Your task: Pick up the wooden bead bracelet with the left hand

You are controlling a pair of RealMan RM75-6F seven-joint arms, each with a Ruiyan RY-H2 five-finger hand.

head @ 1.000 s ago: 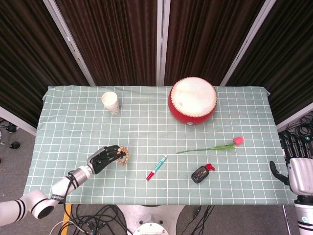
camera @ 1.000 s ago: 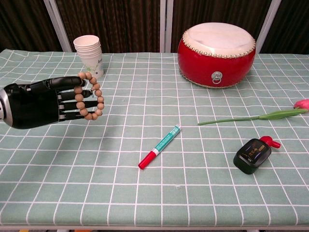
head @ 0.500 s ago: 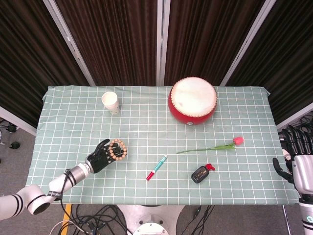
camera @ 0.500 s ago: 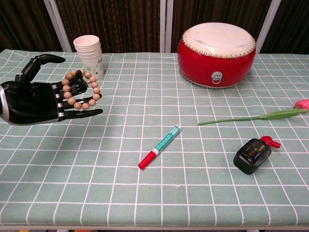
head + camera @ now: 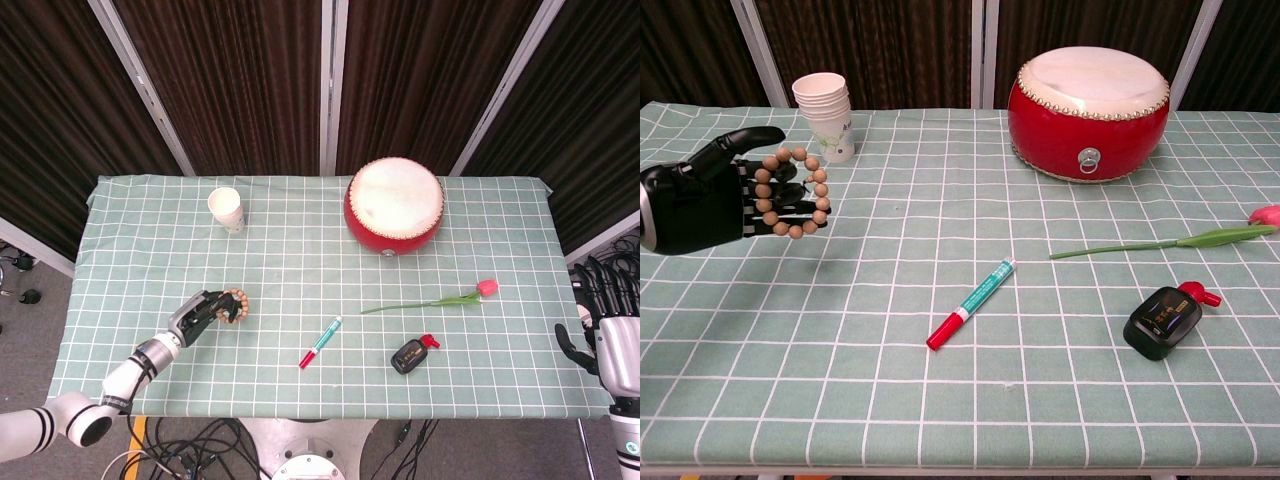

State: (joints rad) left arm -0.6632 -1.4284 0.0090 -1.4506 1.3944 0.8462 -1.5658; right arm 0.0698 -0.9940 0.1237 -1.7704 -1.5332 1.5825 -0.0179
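**Bracelet in hand, lift seemingly made**

Dark curtains behind, green checked tablecloth (image 5: pixel 300 250) below. Left hand (image 5: pixel 700 200) at the near left of the table, fingers (image 5: pixel 770 205) threaded through the wooden bead bracelet (image 5: pixel 790 192), thumb arched over the top of the loop. Bracelet hanging upright on those fingers, facing the chest camera as an open ring. Faint shadow on the cloth just under the beads in the chest view, so probably clear of the table, though hard to confirm from the head view, where hand and beads (image 5: pixel 235 303) blur together.

Judged from that: grasp done, pick-up all but complete. Left to do, if anything: a steady hold and perhaps a little more height. Hold looks loose rather than clamped, so some risk of the loop sliding off the fingertips.

Right hand (image 5: pixel 610 335) off the table's right edge, fingers apart, holding nothing.

Paper cup stack (image 5: pixel 825 115), red drum (image 5: pixel 1090 110), marker pen (image 5: pixel 970 303), tulip (image 5: pixel 1180 238) and small black bottle (image 5: pixel 1160 320) well apart from the left hand, untouched.
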